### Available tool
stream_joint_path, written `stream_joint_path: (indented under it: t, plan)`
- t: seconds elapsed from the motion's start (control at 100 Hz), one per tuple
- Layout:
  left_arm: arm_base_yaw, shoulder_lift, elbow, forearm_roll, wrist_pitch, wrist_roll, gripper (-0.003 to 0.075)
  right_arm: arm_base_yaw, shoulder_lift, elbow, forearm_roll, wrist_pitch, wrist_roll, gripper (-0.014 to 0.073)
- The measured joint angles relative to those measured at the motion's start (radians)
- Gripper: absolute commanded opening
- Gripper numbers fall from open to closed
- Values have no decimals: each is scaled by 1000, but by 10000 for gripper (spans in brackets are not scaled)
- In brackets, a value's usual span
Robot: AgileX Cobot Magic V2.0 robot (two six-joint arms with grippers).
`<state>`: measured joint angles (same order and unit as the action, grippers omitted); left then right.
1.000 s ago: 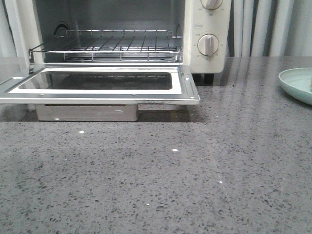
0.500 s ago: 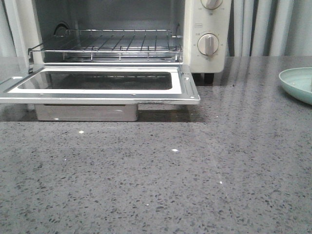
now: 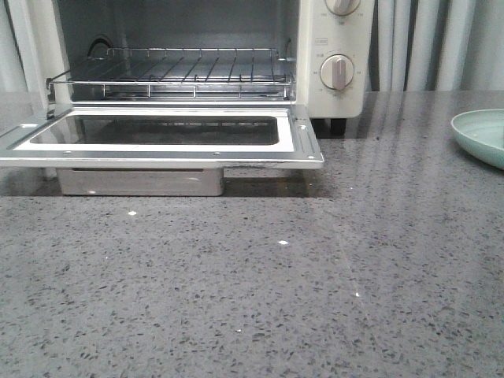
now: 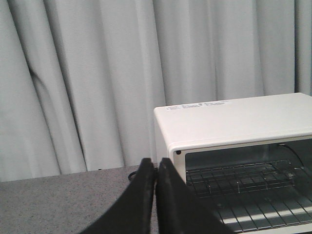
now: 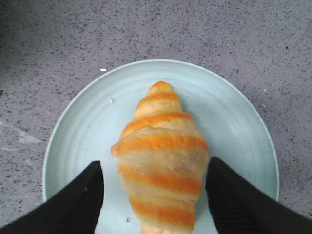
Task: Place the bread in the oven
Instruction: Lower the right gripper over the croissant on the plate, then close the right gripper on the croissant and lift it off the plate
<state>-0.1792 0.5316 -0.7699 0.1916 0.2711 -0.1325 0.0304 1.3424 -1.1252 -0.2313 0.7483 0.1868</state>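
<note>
The right gripper [image 5: 155, 185] straddles the bread [image 5: 160, 161] on its pale green plate [image 5: 73, 136], fingers [image 5: 80, 197] wide on either side, apparently poised to grasp; the left gripper [image 4: 156, 170] hangs with fingers pressed together, empty, near the oven [image 3: 331, 47], whose door [image 3: 157, 138] lies open over the bench [image 3: 276, 291], rack [image 3: 173, 75] bare; the lettering on top is too blurred to read.

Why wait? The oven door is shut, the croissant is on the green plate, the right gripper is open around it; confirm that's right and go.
One thing is wrong: the oven door is not shut. The front view shows it dropped open and flat, wire rack exposed. The rest holds: in the right wrist view the croissant lies on the green plate, the right gripper open around it.
</note>
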Motion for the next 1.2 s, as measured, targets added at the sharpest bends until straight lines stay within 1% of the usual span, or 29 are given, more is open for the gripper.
stream_joint_path:
  t: [0.35,0.42,0.45,0.52,0.69,0.78,1.01,1.2]
  plan:
    - [5,-15,0,-3,0,0,-21,0,161,0,-16,-8,-2,414]
    - [5,-23,0,-3,0,0,-21,0,178,0,-22,-10,-2,402]
    - [5,-28,0,-5,0,0,-21,0,184,0,-27,-13,-2,383]
    - [5,-35,0,-5,2,0,-21,0,189,0,-38,-14,-2,302]
    - [5,-44,0,-5,11,0,-22,0,188,0,-53,-14,-2,33]
    - [5,-44,0,-5,22,0,-21,0,188,0,-59,-14,-2,-74]
    - [5,-52,0,-5,37,0,-22,0,188,0,-63,-12,-2,-74]
    - [5,-146,0,0,47,0,-22,15,133,-42,-64,79,-2,-75]
